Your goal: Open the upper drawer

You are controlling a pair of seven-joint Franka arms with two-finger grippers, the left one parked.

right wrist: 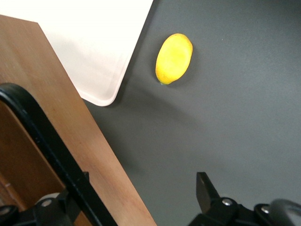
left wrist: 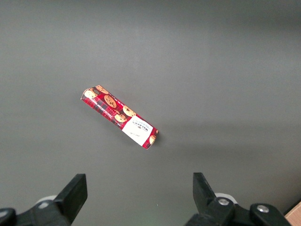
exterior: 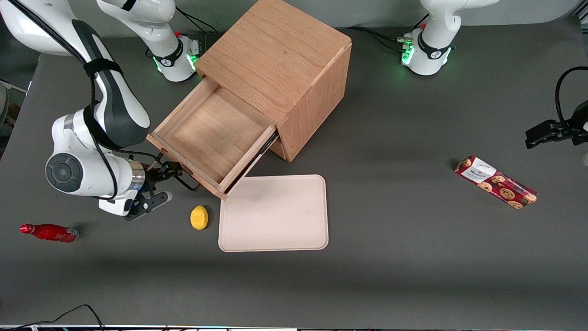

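While the upper drawer (exterior: 216, 138) juts diagonally toward the lemon (exterior: 199, 217), the gripper (exterior: 172, 177) spreads its jaws around the black handle (right wrist: 47, 146).

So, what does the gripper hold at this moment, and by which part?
Nothing is clamped: the gripper is open at the upper drawer, whose handle lies beside one finger only.

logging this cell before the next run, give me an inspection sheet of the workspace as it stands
surface: dark grey table, no spills seen
job's things: upper drawer pulled well out of the cabinet, tray bare
clutter: lemon beside a beige tray; red bottle lying at the working arm's end; cookie pack toward the parked arm's end
grippers: claw at the drawer's black handle, fingers open
cables: black cable at the table's near edge
surroundings: pale wall behind the table, some gear past its left edge
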